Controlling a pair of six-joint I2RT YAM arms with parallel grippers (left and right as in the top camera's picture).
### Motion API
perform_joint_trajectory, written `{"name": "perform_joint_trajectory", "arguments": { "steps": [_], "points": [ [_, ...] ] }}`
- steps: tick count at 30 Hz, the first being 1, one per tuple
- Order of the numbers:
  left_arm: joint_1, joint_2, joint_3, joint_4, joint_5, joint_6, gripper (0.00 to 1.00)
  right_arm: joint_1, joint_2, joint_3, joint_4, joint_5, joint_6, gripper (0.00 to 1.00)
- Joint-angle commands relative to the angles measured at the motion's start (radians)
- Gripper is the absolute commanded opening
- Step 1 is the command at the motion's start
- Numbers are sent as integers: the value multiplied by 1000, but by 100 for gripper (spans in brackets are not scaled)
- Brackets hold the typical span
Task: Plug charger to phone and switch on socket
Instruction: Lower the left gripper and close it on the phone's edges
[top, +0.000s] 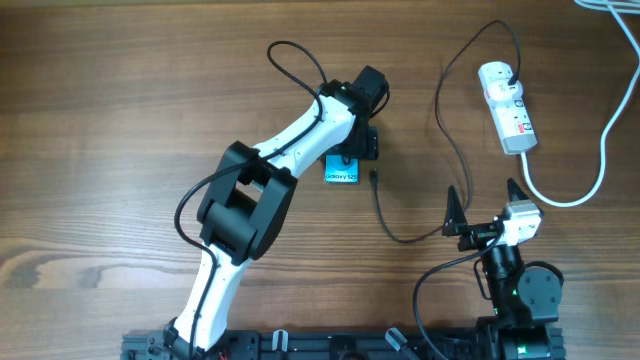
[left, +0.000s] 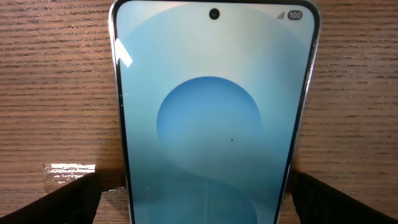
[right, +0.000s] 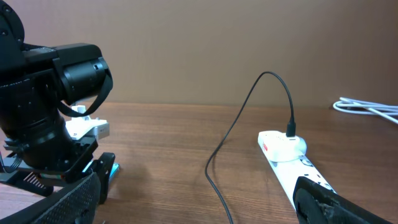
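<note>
A: Where is the phone?

B: Centre of the overhead view, flat on the wooden table with its blue screen up. The left gripper sits over it.

A: Clamped on it?

B: No. In the left wrist view its fingers stand apart at the bottom corners, one on each side of the phone. A strip of table shows between the lower-left one and the rim, and a bit of clear tape lies there too.

A: And the charger cable?

B: Its plug is in the power strip at the upper right. The cable loops up, runs down the frame and curls back — its tip lies just right of the phone, not touching it.

A: The right gripper?

B: Lower right, fingers wide apart, holding nothing — the cable passes close by one finger. The strip's white cord curves off toward the right edge.
</note>
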Motion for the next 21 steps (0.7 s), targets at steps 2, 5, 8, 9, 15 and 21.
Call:
{"name": "perform_joint_trajectory", "arguments": {
  "steps": [2, 5, 8, 9, 15, 21],
  "points": [
    [-3, 46, -6, -4, -18, 2, 87, 6, -5, -1, 2, 16, 6, 100],
    [-3, 46, -6, -4, -18, 1, 91, 6, -5, -1, 2, 16, 7, 100],
    [-4, 46, -6, -4, -18, 1, 88, 6, -5, -1, 2, 16, 6, 100],
    [-4, 46, -6, -4, -18, 2, 86, 6, -5, -1, 2, 16, 6, 100],
    [-4, 46, -6, -4, -18, 2, 72, 6, -5, -1, 2, 16, 6, 100],
    [-3, 46, -6, -4, -18, 2, 74, 6, -5, -1, 2, 16, 7, 100]
  ]
}}
